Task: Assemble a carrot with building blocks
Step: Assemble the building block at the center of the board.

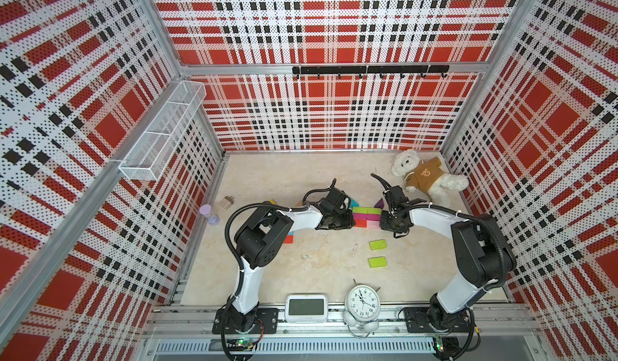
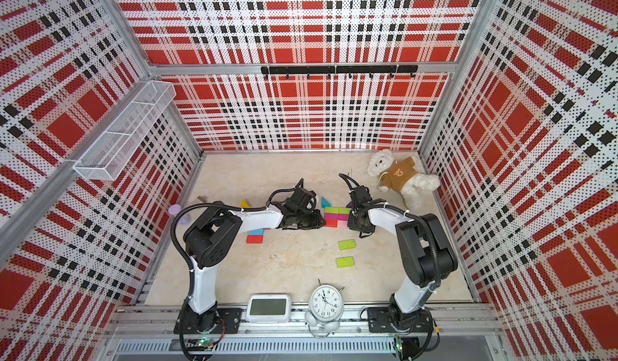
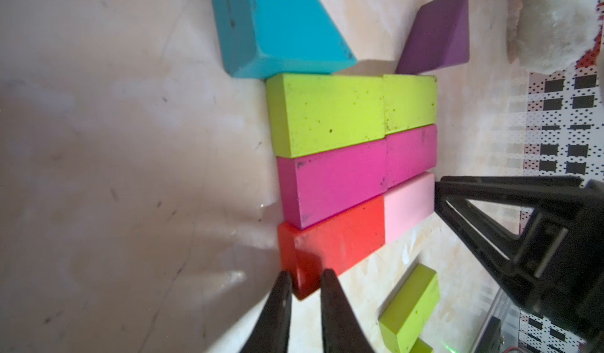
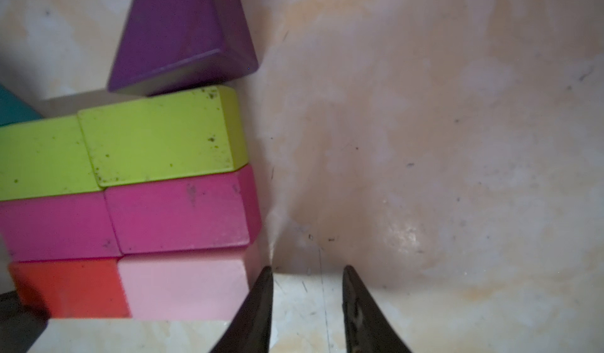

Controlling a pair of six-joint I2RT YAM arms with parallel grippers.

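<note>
The left gripper's (image 3: 305, 274) jaws are drawn almost together with only a slit between them. Their tips sit at the left end of the red-orange brick (image 3: 336, 237); I cannot tell whether they nip its corner or merely press against it. The right gripper's (image 4: 307, 269) jaws are spread over bare table (image 4: 457, 171) and pinch nothing. Its finger nearer the bricks sits just beside the right end of the pink brick (image 4: 183, 286).

Those two bricks lie end to end, touching, as the near row of a flat slab at mid-table. Two magenta bricks (image 3: 330, 184) make the middle row and two lime bricks (image 3: 327, 112) the far row, all packed side against side. At the slab's far edge a teal wedge (image 3: 277, 24) touches the left lime brick and a purple wedge (image 3: 438, 34) meets the right one, with a gap between the wedges.

Further out, two loose lime bricks (image 1: 378, 244) lie near-right, well apart from the slab. A blue brick (image 2: 255, 232) and a second red-orange brick (image 2: 254, 239) lie to the left by the left arm, and a yellow wedge (image 2: 244, 204) lies far-left.

I judge the task to be about midway. A body with wedges is laid and the grippers seem to be squaring it from both ends. The slab shows no taper yet, and several pieces remain unplaced.
</note>
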